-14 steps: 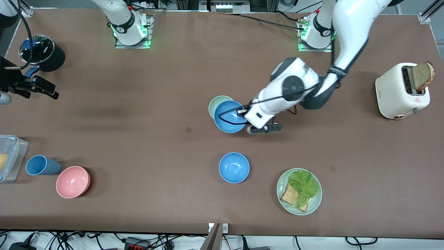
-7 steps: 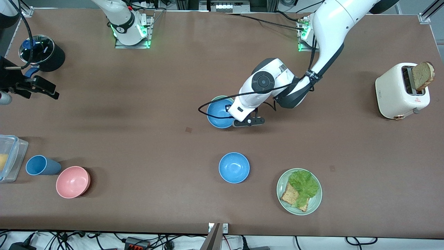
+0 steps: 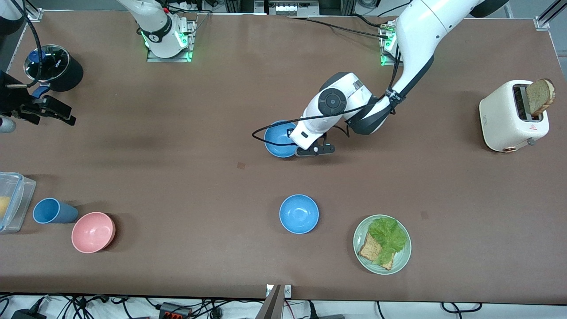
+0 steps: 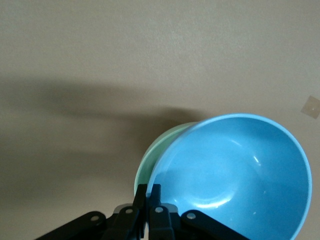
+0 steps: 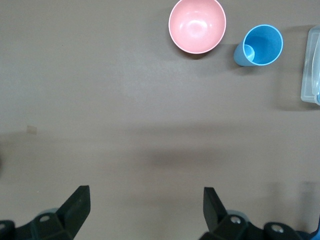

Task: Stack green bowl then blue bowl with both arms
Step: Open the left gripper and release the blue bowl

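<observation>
Your left tool (image 3: 296,142) is clenched on the rim of the blue bowl (image 3: 279,139), its fingers (image 4: 150,202) pinched together with the bowl's wall between them in the left wrist view. That blue bowl sits tilted inside the green bowl (image 4: 157,152), which shows only as a pale crescent under the blue rim in the wrist view; from the front camera the green one is fully covered. Taking the spare blue bowl (image 3: 299,214) as your landmark, the stacked pair lies farther from the front camera than it, well apart, and only slightly toward the right arm's end of the surface (image 3: 186,177). The green plate (image 3: 401,261) with lettuce and bread lies beside that spare bowl toward the left arm's end, a little nearer the camera, and the white toaster (image 3: 505,117) with a slice of bread stands farther from the camera than the spare bowl and well toward the left arm's end. The pink bowl (image 3: 93,232) and the blue cup (image 3: 53,211) lie well apart from the spare bowl toward the right arm's end, next to each other. Your right arm waits there, its right tool (image 5: 145,207) released, fingers spread wide over bare surface, with the pink bowl and blue cup in its wrist view.
</observation>
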`<state>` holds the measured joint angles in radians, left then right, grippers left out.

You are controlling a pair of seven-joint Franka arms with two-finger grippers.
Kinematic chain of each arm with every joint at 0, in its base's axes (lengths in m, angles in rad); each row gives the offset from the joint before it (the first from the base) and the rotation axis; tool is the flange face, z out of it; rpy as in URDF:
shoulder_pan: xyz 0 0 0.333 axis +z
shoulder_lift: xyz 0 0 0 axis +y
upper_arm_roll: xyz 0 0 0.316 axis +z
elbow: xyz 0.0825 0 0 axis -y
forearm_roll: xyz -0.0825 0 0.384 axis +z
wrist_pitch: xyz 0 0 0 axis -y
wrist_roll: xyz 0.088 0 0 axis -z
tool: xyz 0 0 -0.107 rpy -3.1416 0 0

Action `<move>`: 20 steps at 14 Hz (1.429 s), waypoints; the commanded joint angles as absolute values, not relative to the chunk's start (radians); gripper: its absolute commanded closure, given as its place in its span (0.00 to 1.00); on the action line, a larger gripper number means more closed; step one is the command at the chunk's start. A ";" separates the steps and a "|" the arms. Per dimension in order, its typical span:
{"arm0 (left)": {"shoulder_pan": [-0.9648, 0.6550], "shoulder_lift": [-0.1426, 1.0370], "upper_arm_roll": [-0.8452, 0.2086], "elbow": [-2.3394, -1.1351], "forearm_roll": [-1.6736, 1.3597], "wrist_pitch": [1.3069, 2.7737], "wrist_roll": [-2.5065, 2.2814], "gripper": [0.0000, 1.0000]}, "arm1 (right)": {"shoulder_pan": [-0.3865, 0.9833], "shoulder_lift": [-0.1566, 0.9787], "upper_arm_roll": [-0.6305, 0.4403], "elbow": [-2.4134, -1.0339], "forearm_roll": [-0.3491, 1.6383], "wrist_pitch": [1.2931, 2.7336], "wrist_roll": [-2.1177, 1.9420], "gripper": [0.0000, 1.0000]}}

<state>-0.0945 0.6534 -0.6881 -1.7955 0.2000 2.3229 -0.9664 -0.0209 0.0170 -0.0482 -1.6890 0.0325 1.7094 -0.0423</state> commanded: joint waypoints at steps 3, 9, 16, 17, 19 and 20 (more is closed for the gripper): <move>-0.092 0.600 -0.696 -1.858 0.225 2.335 -0.996 1.00 | -0.040 0.009 -0.026 -1.686 0.017 1.701 -0.046 0.00; -0.069 0.560 -0.709 -1.853 0.225 2.300 -0.986 0.57 | -0.043 0.011 -0.026 -1.686 0.015 1.701 -0.049 0.00; 0.224 0.529 -0.919 -1.792 0.221 2.178 -0.974 0.52 | -0.043 0.012 -0.026 -1.686 0.015 1.703 -0.051 0.00; 0.254 0.529 -0.934 -1.777 0.221 2.151 -0.942 0.52 | -0.043 0.011 -0.026 -1.686 0.015 1.701 -0.051 0.00; 0.288 0.529 -0.940 -1.695 0.221 2.044 -0.837 0.52 | -0.043 0.011 -0.026 -1.686 0.017 1.700 -0.051 0.00; 0.305 0.532 -0.940 -1.651 0.219 1.992 -0.768 0.50 | -0.044 0.011 -0.026 -1.684 0.015 1.700 -0.051 0.00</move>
<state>0.2771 0.5296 -0.9187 -1.7292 0.2002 2.0896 -0.8583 -0.0236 0.0171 -0.0456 -1.6891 0.0298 1.7095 -0.0423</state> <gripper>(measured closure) 0.515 0.000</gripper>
